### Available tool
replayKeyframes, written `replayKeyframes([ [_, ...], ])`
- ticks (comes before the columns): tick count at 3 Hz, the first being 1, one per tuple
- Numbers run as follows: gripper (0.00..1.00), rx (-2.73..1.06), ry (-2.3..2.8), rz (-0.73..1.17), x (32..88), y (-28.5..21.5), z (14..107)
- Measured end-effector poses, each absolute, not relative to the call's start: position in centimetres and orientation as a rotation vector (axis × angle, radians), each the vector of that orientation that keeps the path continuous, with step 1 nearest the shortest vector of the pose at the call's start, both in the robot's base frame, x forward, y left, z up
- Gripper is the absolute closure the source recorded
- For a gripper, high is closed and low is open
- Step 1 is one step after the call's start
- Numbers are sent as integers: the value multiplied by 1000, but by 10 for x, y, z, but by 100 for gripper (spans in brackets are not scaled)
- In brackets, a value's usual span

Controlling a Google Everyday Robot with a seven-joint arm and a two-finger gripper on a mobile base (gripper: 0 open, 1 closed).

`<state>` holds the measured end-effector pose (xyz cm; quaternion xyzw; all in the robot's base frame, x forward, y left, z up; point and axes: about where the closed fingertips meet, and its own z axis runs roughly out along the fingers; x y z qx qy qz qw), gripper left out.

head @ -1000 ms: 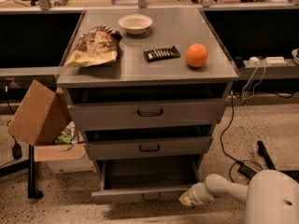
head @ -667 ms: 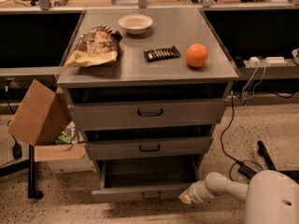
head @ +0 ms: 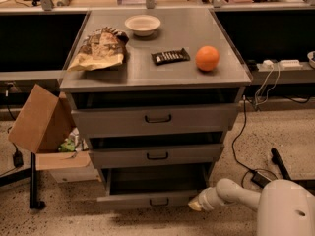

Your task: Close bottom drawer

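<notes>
The bottom drawer (head: pixel 147 199) stood pulled out at the foot of the cabinet (head: pixel 157 77), its front well forward of the two drawers above. The gripper (head: pixel 196 205) sat low by the cabinet's right front corner, seemingly touching that drawer front's right end. It was closed. An orange (head: pixel 207 58) lay on the cabinet's top.

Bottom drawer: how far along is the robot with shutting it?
Done: the gripper is down at the right end of the front of the bottom drawer. In hand: it looks placed to push there, though contact is hard to judge. Left: nearly all the closing, since the bottom drawer juts well out past the middle drawer, its dark inside showing.
</notes>
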<state>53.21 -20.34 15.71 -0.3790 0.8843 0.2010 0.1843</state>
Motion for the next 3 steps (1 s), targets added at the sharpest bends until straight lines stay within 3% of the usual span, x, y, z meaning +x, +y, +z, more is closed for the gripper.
replayKeyframes([
  [3, 100, -1054, 2468, 565, 562, -205, 161],
])
